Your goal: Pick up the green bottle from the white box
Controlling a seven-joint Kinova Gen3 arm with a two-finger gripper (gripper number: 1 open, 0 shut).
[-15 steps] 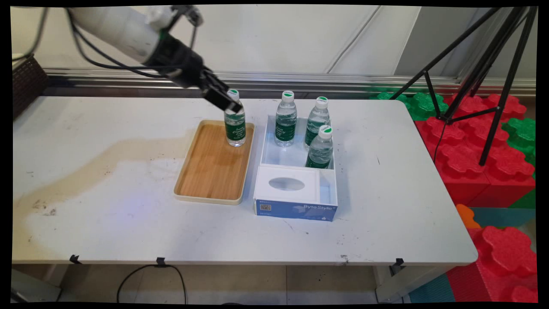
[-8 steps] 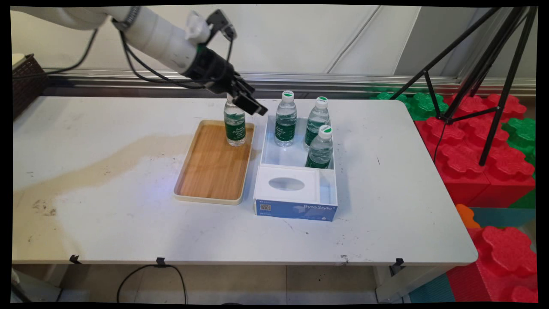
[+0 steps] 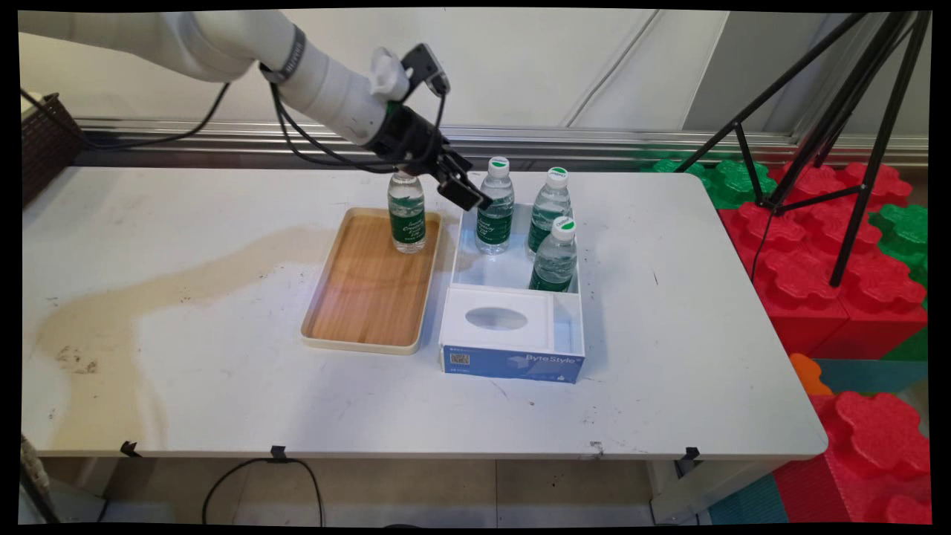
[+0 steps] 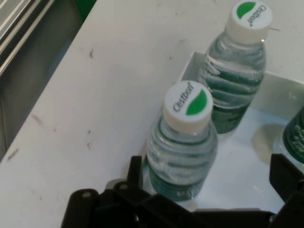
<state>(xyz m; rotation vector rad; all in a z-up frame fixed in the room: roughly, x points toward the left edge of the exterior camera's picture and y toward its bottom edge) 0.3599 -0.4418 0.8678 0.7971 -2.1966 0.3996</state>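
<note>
Hovering just beside the nearest bottle in the white box, my gripper is standing open and gripping nothing. I am seeing two more bottles in that box, and another bottle standing on the wooden tray.

A white table, with the arm's brownish shadow across its left side, carries a wooden tray near the middle and, just to the tray's right, an open white box with a blue front edge, standing close beside it.
</note>
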